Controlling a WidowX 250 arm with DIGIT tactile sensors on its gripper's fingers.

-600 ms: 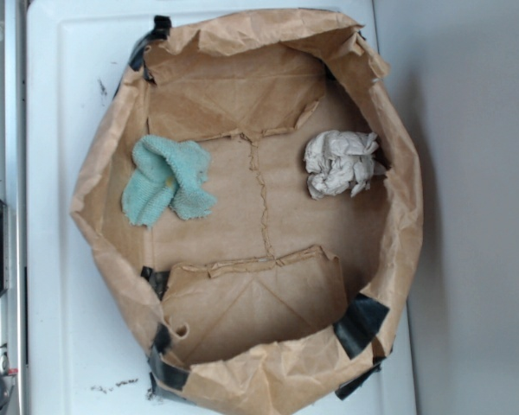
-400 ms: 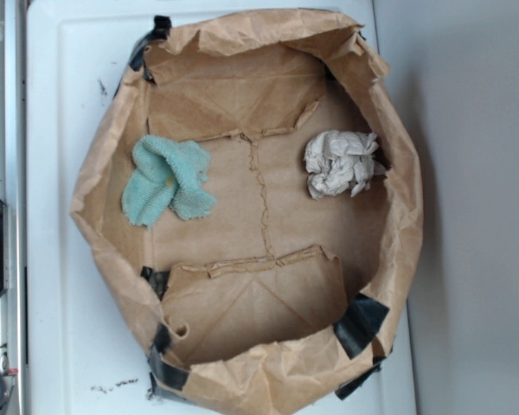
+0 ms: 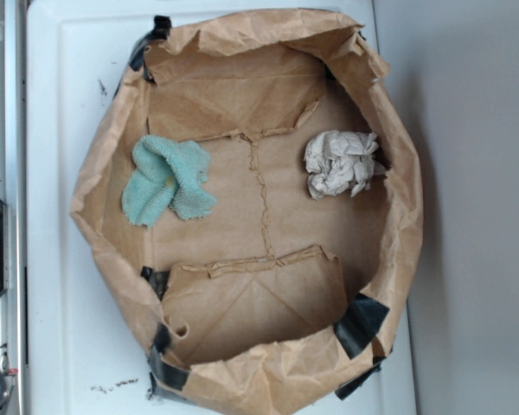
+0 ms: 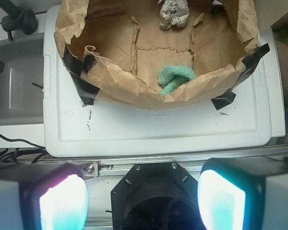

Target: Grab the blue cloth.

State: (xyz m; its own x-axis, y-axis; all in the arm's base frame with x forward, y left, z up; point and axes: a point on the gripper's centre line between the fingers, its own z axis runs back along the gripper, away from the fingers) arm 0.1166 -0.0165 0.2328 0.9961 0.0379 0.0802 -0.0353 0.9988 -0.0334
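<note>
The blue cloth point(image 3: 166, 179) lies crumpled on the left side of the floor of a brown paper bag tray point(image 3: 398, 216). In the wrist view the blue cloth point(image 4: 175, 78) peeks over the tray's near wall point(image 4: 134, 91). My gripper point(image 4: 143, 201) hangs well back from the tray, over the robot's black base, with its two glowing fingers point(image 4: 62, 203) wide apart and nothing between them. The gripper does not show in the exterior view.
An off-white crumpled paper ball point(image 3: 339, 162) lies on the tray's right side. The tray rests on a white plastic lid point(image 4: 158, 129). A grey sink basin point(image 4: 17, 81) lies left of the lid, with a metal rail point(image 4: 192, 160) along its near edge.
</note>
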